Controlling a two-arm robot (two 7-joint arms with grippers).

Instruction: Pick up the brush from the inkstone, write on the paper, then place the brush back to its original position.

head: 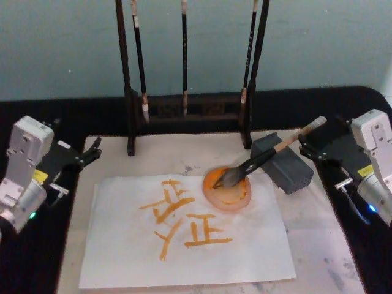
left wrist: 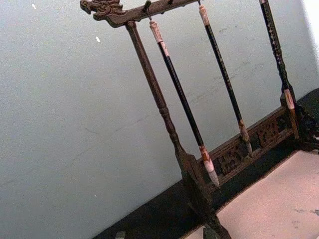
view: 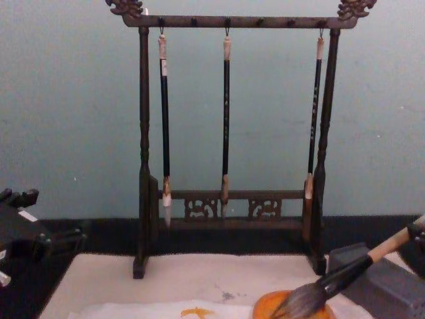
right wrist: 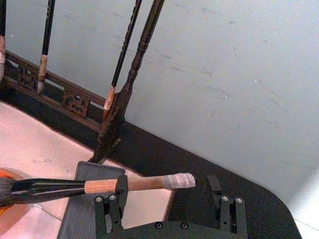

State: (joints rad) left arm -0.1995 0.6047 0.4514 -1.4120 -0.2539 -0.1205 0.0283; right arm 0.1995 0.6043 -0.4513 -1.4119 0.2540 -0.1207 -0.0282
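Head view, brush: the brush (head: 260, 160) lies slanted. Its bristles sit in the orange dish (head: 214, 199) and its handle rests across the grey block (head: 294, 174), which is probably the inkstone, at the dish's 2 o'clock.
Head view, paper: the paper (head: 122, 257) carries orange characters. The dish sits on its 1 o'clock corner.
Head view, arms: the right gripper (head: 313, 142) is at the table's 3 o'clock, at the handle's pale end. The left gripper (head: 93, 150) is parked at 9 o'clock, well apart from the brush, and it is open.
Left wrist view: the brush rack (left wrist: 164, 114) with its thin hanging brushes stands at the table's 12 o'clock, with the beige mat (left wrist: 279, 199) below it.
Right wrist view: the right gripper's jaws are spread wide and grip nothing. The taped handle end lies between them, close to one finger (right wrist: 121, 184).
Chest view: the bristles rest on the dish and the handle climbs toward 2 o'clock over the block.
Step in hand: the writing looks done and the brush looks set down and released, so this is the last step.
Next move: the right gripper should draw straight back toward 3 o'clock with its jaws kept wide, so that neither finger nudges the handle off the block.
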